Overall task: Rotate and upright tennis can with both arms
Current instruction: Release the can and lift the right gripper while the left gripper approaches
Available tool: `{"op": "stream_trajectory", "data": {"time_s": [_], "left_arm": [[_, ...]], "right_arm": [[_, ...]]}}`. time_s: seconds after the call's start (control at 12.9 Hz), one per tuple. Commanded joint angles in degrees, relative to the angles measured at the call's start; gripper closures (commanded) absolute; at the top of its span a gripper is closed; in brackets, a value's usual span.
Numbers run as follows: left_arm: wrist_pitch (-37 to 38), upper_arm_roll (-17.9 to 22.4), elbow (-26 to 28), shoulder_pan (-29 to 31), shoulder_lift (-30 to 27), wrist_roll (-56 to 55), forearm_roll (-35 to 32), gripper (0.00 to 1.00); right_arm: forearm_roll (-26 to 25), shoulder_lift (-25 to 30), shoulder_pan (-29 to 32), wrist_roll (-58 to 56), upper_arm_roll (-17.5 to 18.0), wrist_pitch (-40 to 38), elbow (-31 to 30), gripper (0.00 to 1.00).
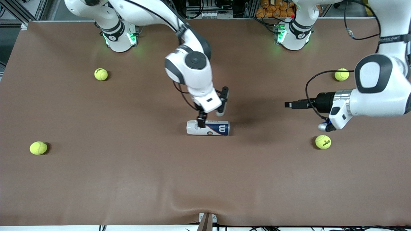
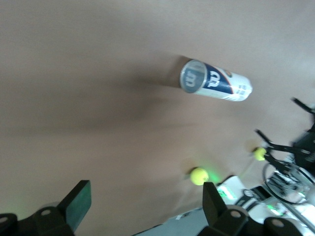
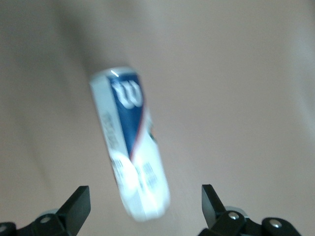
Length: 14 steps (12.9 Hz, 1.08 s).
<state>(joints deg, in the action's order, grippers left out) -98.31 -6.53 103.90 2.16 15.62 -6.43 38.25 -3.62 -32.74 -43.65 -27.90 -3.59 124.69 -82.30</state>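
The tennis can [image 1: 208, 127] lies on its side in the middle of the table, its navy end with the white "W" toward the left arm's end. My right gripper [image 1: 201, 123] hangs open over the can's white end; in the right wrist view the can [image 3: 130, 157] lies between the spread fingers [image 3: 78, 206], untouched, and the right gripper [image 3: 145, 209] is empty. My left gripper [image 1: 290, 104] is held at a slant above the table, pointing at the can from the left arm's end. It is open and empty [image 2: 146, 204], and the can's lid end [image 2: 216, 81] shows well ahead of it.
Several tennis balls lie on the brown table: one [image 1: 101, 74] and one [image 1: 38, 148] toward the right arm's end, one [image 1: 341, 74] and one [image 1: 323, 141] toward the left arm's end, the last just below the left wrist.
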Motion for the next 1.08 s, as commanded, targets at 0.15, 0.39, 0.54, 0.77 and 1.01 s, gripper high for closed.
{"op": "stream_trajectory", "data": {"time_s": [0.15,0.39,0.54,0.77,1.01], "left_arm": [[-5.04,-1.03,1.04,-0.22,4.76,2.55,11.29,0.0],[-6.63,-1.38,0.52,-2.23,9.68,6.86,16.76,0.0],[-7.07,-1.47,0.42,-2.94,13.11,11.15,21.05,0.0],[-7.25,-1.47,0.34,-3.47,18.82,22.74,30.18,0.0],[-10.05,-1.38,-1.15,-5.84,23.22,29.71,36.35,0.0]], "right_arm": [[1.24,9.34,18.29,1.8,1.3,-8.39,-2.96,0.0],[1.33,15.93,28.76,2.93,1.04,-17.61,-2.96,0.0],[3.33,20.5,34.92,7.49,0.95,-25.25,-3.04,0.0],[4.41,25.52,38.09,13.39,-1.95,-32.92,-3.04,0.0],[5.02,29.21,41.8,19.35,-1.95,-36.09,-3.04,0.0]]}}
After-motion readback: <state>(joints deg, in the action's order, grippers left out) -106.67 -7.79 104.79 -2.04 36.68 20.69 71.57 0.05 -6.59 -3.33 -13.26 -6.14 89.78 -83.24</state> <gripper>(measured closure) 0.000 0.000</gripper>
